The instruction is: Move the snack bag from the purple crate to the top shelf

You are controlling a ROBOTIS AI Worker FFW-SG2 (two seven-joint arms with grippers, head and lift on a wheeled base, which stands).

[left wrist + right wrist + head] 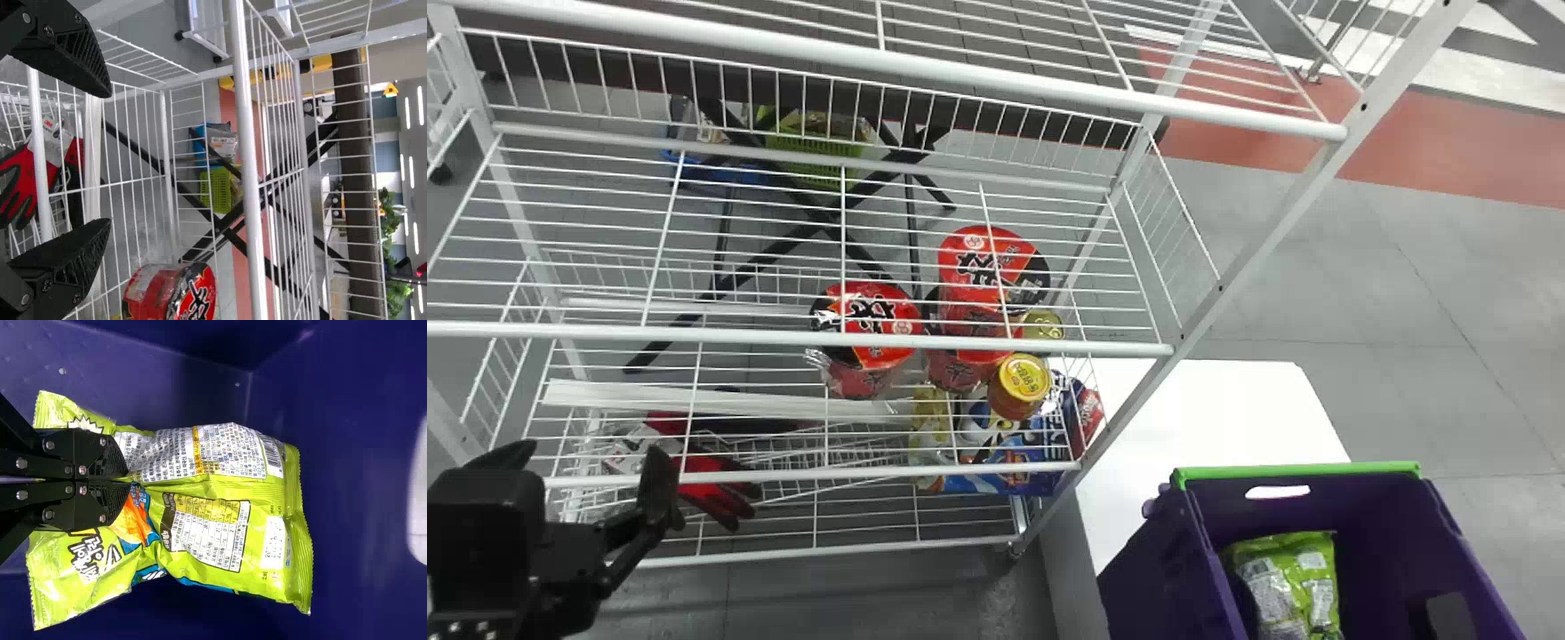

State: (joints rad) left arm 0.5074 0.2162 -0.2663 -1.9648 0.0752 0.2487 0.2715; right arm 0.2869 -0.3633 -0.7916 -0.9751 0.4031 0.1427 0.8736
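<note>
Fingers of right gripper (127, 479) pressed together, snack bag (1319, 582) pinched nearer one end into creases between them; bag located inside purple crate (1156, 578). Bag and crate cut off by head view's bottom edge; dark shape (1451, 615) in crate can't be identified. Left gripper (583, 467) spread wide, nothing held, before rack (1200, 311). Gloves (713, 489) and red cups (879, 354) partly masked by wires. Rack's corner post interposed between shelves and crate.
</note>
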